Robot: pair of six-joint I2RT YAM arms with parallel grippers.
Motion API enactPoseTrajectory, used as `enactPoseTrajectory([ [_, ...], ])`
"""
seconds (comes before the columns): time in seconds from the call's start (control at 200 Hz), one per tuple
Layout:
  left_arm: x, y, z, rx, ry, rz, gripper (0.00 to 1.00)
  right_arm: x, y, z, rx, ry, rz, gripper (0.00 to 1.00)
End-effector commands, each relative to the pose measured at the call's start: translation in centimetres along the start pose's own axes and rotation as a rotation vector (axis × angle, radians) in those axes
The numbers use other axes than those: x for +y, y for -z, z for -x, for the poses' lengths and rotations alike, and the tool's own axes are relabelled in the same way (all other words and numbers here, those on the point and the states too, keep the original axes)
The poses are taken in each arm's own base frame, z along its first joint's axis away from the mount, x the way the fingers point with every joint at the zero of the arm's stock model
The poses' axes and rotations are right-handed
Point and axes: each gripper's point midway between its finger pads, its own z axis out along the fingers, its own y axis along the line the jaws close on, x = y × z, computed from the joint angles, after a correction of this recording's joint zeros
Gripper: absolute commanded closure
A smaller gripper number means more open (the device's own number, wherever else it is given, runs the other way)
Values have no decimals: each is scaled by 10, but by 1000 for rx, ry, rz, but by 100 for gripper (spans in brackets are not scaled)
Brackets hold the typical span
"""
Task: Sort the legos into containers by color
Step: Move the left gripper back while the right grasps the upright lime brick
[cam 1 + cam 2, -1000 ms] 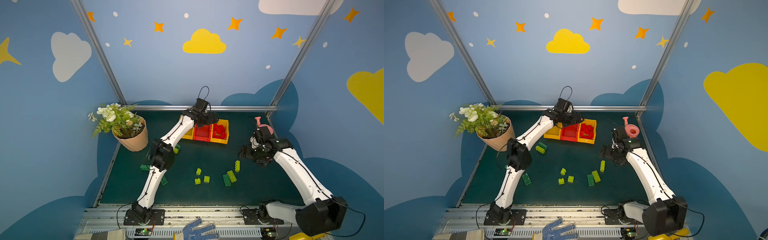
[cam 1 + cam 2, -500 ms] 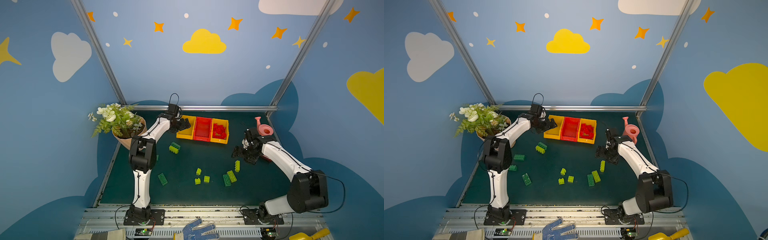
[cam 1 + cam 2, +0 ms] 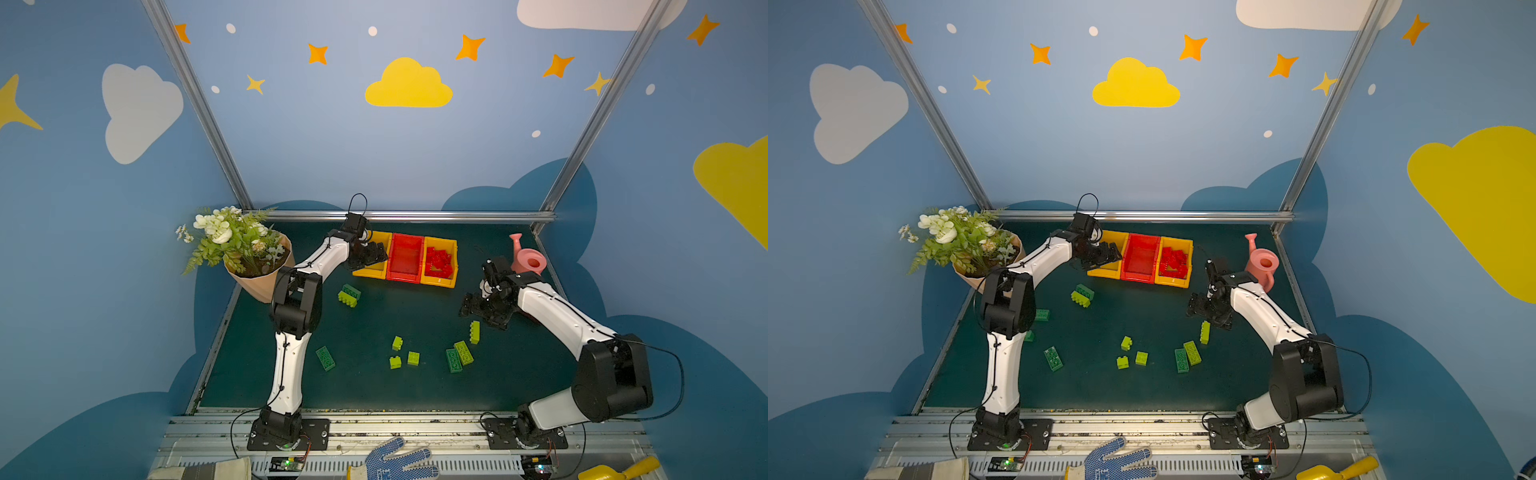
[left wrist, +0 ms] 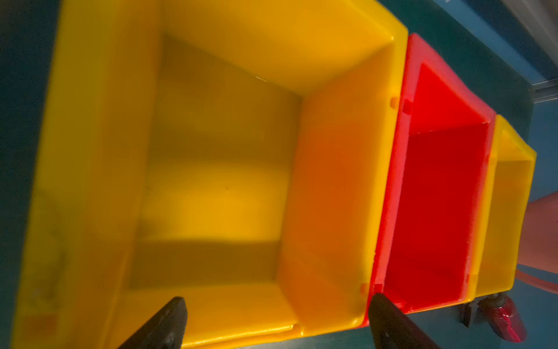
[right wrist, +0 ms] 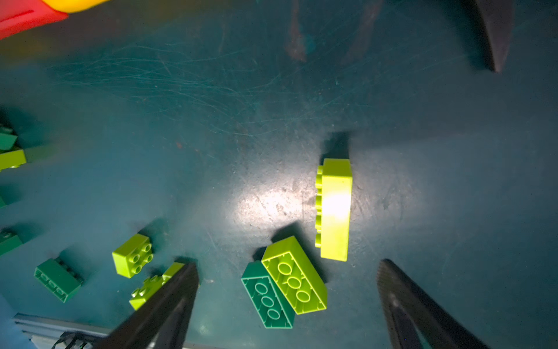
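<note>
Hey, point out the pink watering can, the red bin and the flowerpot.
pink watering can (image 3: 527, 266): in a top view, on its body.
red bin (image 3: 405, 258): in a top view, on its bare floor.
flowerpot (image 3: 254, 286): in a top view, on its tan side.

Outstretched left arm (image 3: 286, 365), left fingers (image 4: 164, 324) spread; bent right arm (image 3: 557, 316), right fingers (image 5: 169, 302) spread.

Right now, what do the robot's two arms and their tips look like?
The left arm and right arm have smooth white shells between chunky black joints, on black base plates. Thin black cables run along them. The left end effector and right end effector are black, each with two dark tapered fingers.
</note>
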Motion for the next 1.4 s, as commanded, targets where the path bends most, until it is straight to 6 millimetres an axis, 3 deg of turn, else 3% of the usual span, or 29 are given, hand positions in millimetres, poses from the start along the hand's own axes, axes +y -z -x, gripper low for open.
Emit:
enactPoseTrajectory([
  [0.0, -23, -4, -4, 12, -46, -50, 7, -4, -8, -5, 7, -9, -8, 22],
  [0.11, -39, -8, -12, 29, -81, -67, 7, -9, -18, -8, 24, -15, -23, 31],
  [0.37, -65, -12, -34, 66, -124, -90, 8, -22, -30, -10, 28, -6, -75, 31],
  [0.591, -74, -19, -48, 87, -120, -102, 9, -26, -44, -12, 53, 11, -90, 31],
  [0.836, -83, -10, -56, 90, -130, -101, 9, -27, -57, -10, 75, 28, -95, 32],
  [0.956, -82, 8, -59, 77, -142, -84, 9, -28, -67, -10, 93, 30, -105, 39],
  [1.191, -71, 63, -53, 8, -162, -47, 0, -28, -74, -5, 117, 36, -133, 73],
  [1.311, -50, 90, -45, -32, -103, -33, 0, -16, -64, 1, 112, 58, -132, 77],
  [1.397, -31, 105, -39, -60, -46, -31, 0, 4, -50, 12, 91, 99, -113, 78],
])
